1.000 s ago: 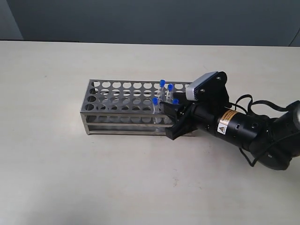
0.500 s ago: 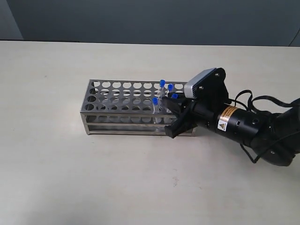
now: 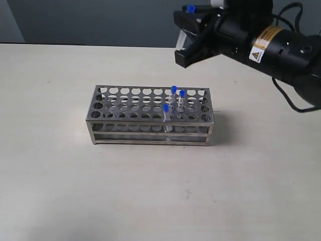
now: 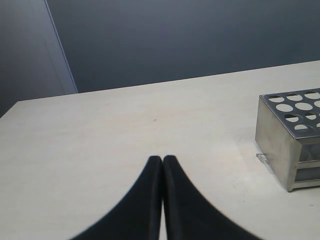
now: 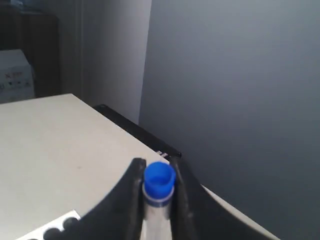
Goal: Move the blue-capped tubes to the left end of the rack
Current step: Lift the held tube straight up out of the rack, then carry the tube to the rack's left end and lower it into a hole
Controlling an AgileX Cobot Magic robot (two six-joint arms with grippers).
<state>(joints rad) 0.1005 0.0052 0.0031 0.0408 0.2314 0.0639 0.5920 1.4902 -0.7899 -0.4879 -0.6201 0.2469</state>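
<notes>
The right gripper (image 3: 181, 39) hangs high in the upper right of the exterior view, well above the table (image 3: 60, 175). Its jaws are pinched narrowly on one blue-capped tube (image 5: 159, 179). In the exterior view the blue cap (image 3: 190, 8) and the clear lower body show plainly, at the very top of the frame. The fingers hide only part of the body, so I can tell that the tube leans off vertical.

The left gripper (image 4: 162, 162) has its fingers pressed together with nothing between them. It rests low over bare table, with one end of the rack (image 4: 272, 145) at the right edge of its own view.

The steel rack (image 3: 130, 121) stands at centre frame, its long axis running left to right. Three more blue-capped tubes stand upright in holes right of its middle: one at the back (image 3: 173, 90), one just beside it (image 3: 182, 94), and one nearer the front (image 3: 165, 108). The holes at the left end look empty.

What the coming move turns on, as I judge it, is this. The target holes lie down and to the left of the held tube, past the three standing caps. The right arm, though farther from that end, is the one carrying the tube. It should stay high across the caps and square the tube upright before lowering.
</notes>
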